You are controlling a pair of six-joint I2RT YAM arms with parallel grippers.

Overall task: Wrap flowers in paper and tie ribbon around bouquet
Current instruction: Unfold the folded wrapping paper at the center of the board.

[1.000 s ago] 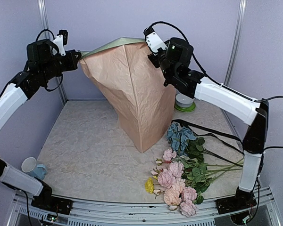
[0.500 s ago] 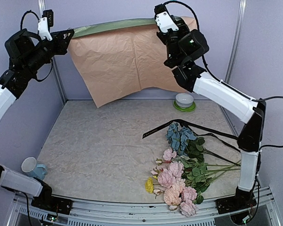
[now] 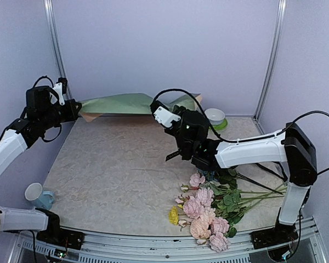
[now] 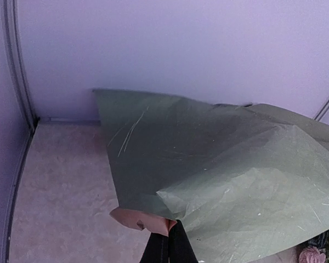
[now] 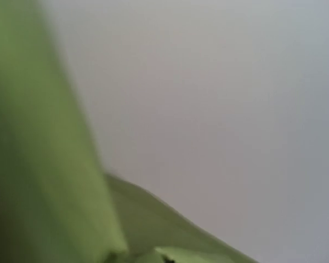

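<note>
Lowering the paper from where it hung high at the back, I now hold it stretched lower across the upper middle of the frame, green side up, well above the tabletop. My left tool and right tool stay clenched on its edges. The flowers lie unwrapped at lower right, so laying the paper flat looks next.

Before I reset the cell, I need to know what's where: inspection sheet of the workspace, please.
Surface: beige marbled table.
Job's things: paper, green side up, held across the back; flowers lying near right; ribbon partly hidden by right arm.
Clutter: white cup near left; bowl on green saucer, back right.
Grippers: left gripper, right gripper: both shut on paper.
Cables: black cable looped over right arm.
Surroundings: lilac walls, metal posts.
</note>
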